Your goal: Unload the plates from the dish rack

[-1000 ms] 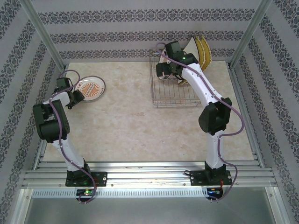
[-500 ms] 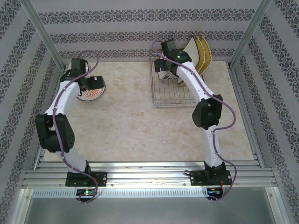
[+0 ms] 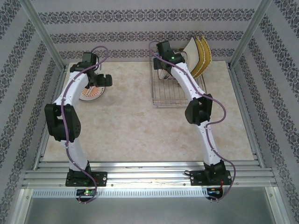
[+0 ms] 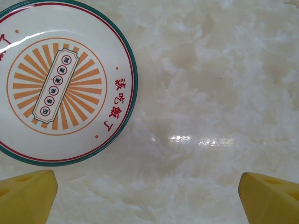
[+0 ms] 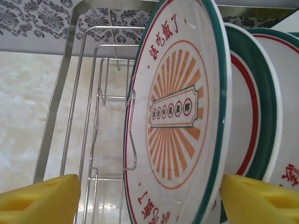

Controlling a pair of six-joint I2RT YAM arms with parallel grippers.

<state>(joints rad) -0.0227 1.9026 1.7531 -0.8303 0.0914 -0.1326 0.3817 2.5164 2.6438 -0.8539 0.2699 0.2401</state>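
A round white plate (image 4: 60, 84) with an orange sunburst and a green-red rim (image 3: 88, 94) lies flat on the table, also seen under the left arm. My left gripper (image 4: 149, 200) hovers open just right of it, holding nothing. The wire dish rack (image 3: 176, 100) stands at the back right. Three matching round plates stand upright in it; the front one (image 5: 177, 116) sits between the open fingers of my right gripper (image 5: 149, 200), with a second (image 5: 250, 116) behind it. A white square plate (image 3: 191, 48) and yellow plates (image 3: 204, 55) lean at the rack's far end.
Patterned walls close the table at the back and sides, with metal posts at the corners. The rack's front slots (image 5: 105, 135) hold nothing. Bare marble tabletop (image 3: 131, 121) stretches between the flat plate and the rack.
The left arm swung from the left edge up and right, past the flat plate. The right arm stretched farther back into the rack, toward the standing round plates.
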